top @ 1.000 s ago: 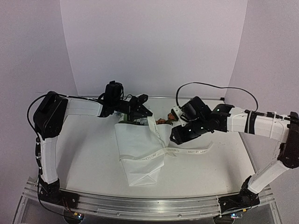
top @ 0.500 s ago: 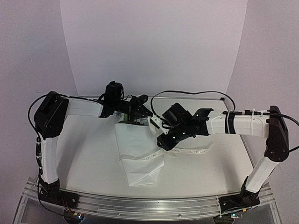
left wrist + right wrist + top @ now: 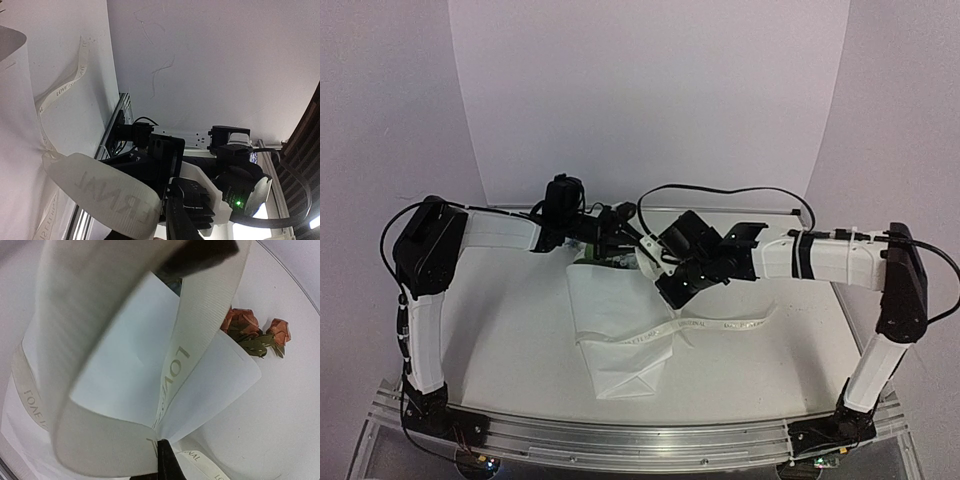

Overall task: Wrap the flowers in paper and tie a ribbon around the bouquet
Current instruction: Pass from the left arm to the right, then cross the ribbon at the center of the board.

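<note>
Tying stage, judged from the layout: the paper [image 3: 615, 320] is already folded round the flowers [image 3: 250, 327] into a cone lying in the centre of the top view. Rust-orange blooms and some leaves poke out of its open end, at the right of the right wrist view.

The ribbon [image 3: 720, 324] crosses the lower part of the cone, and its loose tail trails toward the right of the top view, flat on the table [image 3: 510, 330]. A lifted length curves up as a broad loop that fills the upper left of the right wrist view.

Right gripper [image 3: 663, 283]: fingers pressed together, pinching the ribbon where the loop narrows at bottom centre of its own view.

Left gripper [image 3: 625, 238]: just beside the right one above the cone's upper end. A blurred ribbon band ends at the fingers in the left wrist view – they are closed together.

Notes for doing the step well:
- Keep the pinch firm while the other hand takes the free length; the fabric looks slippery and flat.
- Draw the loop snug along the cone rather than upward – thin paper will likely crumple or unfold if lifted.
- Keep the band flat, untwisted, clear of the blooms.
</note>
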Controlling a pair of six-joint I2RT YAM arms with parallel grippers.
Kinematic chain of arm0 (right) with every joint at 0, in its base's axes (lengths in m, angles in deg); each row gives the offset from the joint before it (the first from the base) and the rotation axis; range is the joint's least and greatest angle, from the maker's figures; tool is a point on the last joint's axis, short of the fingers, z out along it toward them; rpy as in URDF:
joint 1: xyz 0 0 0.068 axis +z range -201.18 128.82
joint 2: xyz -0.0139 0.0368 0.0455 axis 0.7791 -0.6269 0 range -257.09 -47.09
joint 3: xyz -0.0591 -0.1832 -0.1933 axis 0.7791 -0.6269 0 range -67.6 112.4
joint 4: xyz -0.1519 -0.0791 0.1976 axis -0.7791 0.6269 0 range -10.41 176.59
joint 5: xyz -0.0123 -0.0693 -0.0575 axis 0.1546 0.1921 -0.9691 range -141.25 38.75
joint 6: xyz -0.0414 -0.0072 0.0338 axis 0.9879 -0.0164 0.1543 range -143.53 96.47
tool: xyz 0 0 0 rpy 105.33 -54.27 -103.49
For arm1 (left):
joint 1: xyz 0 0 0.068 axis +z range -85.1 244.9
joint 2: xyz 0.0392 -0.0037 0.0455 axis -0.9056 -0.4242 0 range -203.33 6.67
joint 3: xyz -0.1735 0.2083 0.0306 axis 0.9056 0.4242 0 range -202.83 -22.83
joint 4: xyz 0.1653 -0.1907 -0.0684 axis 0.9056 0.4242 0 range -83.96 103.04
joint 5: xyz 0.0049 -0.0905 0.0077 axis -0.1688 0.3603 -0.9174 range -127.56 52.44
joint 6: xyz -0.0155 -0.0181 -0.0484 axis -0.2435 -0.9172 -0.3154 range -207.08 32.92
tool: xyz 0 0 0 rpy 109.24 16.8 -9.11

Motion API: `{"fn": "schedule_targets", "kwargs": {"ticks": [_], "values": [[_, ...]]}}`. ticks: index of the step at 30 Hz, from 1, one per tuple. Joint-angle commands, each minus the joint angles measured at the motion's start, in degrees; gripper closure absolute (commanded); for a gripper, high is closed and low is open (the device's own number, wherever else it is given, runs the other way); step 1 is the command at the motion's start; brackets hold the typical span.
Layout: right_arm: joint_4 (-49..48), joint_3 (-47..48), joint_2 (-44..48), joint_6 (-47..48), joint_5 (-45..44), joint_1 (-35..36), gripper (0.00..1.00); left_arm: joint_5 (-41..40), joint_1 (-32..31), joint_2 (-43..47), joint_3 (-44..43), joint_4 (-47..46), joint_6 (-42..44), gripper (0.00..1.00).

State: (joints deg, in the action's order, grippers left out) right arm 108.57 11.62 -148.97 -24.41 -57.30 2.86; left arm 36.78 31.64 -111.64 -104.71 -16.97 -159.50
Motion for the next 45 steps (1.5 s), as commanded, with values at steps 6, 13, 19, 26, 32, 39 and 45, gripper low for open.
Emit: {"fn": "schedule_targets", "kwargs": {"ticks": [6,13,19,26,32,39,45], "values": [[12.4,7.3,4.4,-2.9,2.4,-2.1,1.0,-9.2,2.3,6.9,1.1,15.1,18.1,0.52],[22.0,15.7,3.4,-8.1,8.7,-5.4,1.0,-20.1,3.5,15.2,4.9,28.5,32.9,0.42],[25.7,21.1,3.4,-19.3,17.6,-9.6,1.0,-32.2,3.4,23.4,11.4,39.5,46.1,0.41],[27.7,25.3,3.6,-31.3,23.1,-11.2,1.0,-44.7,-3.1,32.3,19.9,45.2,55.3,0.43],[28.2,24.9,4.9,-39.8,25.2,-11.9,1.0,-49.9,-9.6,35.5,24.5,44.1,59.7,0.43],[20.7,15.4,8.6,-49.6,27.6,-11.7,1.0,-56.0,-16.1,34.1,25.2,44.1,65.7,0.45],[14.5,9.9,9.8,-54.6,26.2,-10.9,1.0,-59.0,-20.5,29.4,23.1,44.5,69.0,0.49]]}}
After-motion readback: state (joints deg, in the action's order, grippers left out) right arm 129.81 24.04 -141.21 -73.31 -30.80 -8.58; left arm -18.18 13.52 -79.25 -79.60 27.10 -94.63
